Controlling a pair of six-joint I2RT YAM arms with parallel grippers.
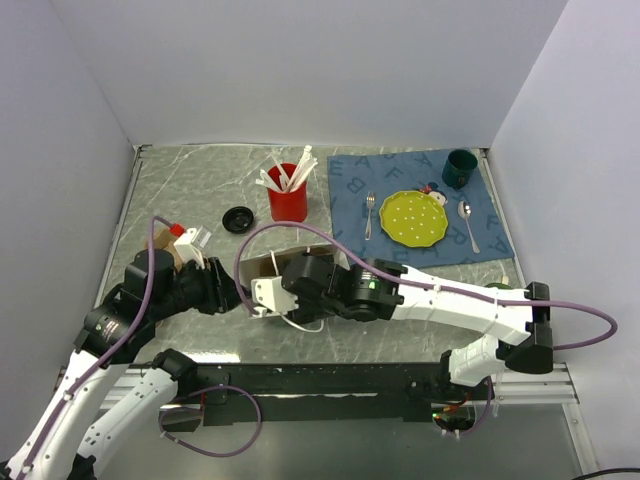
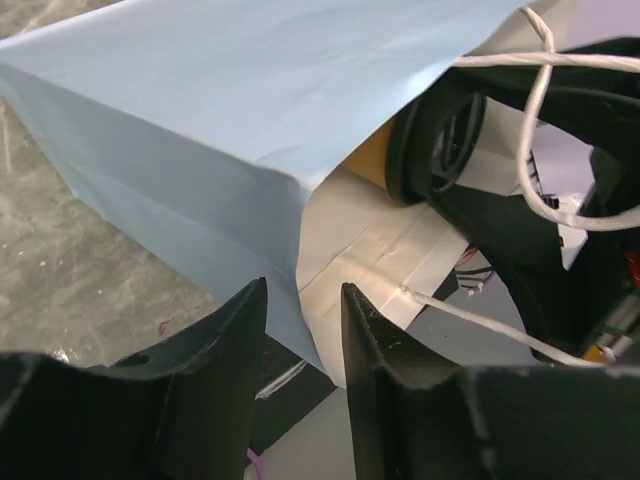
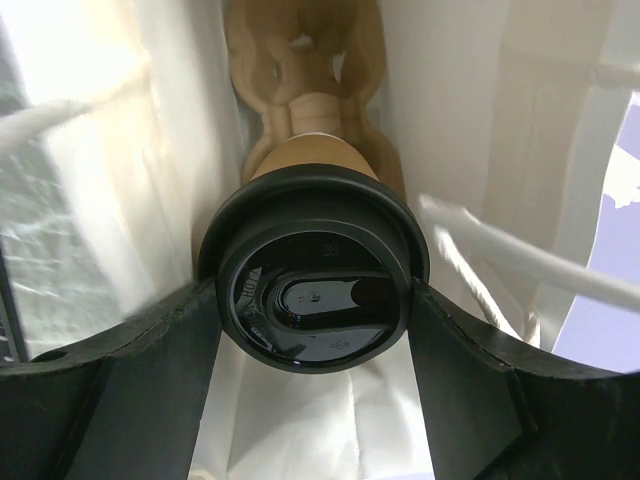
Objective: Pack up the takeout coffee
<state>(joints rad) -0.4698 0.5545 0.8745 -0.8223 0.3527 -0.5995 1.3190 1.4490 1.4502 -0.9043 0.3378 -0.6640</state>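
- Takeout coffee (image 3: 315, 290): inside the white paper bag (image 2: 200, 120), lid facing the right wrist camera, centre of that frame.
- Right gripper (image 3: 312, 330): fingers pressed on the black lid rim from both sides; the cup is held.
- Cardboard carrier (image 3: 305, 60): deeper in the bag, upper centre. The cup body lines up with it. Cannot tell whether the cup is seated in a well.
- Left gripper (image 2: 300, 305): fingers slightly parted at lower centre. The bag's folded mouth edge runs into the gap, and no firm pinch shows.

Risks, as judged:
- With the mouth edge loose, the bag could sag or slide on the surface (image 1: 200, 180) as the cup pushes in. A wall could fold onto the lid.
- The string handle (image 3: 500, 255) crosses right of the cup, close to one finger. It could snag on the way out and drag the bag.
- Letting go off-centre of a well would tip the cup.

Room:
- Bag walls sit close on both sides of the fingers, so the only free path is straight back out.
- In the top view both wrists crowd centre-left.
- The loose black lid (image 1: 238, 219) and red cup (image 1: 288, 200) sit just above them.
- The yellow plate (image 1: 414, 218) is well apart, to the right.
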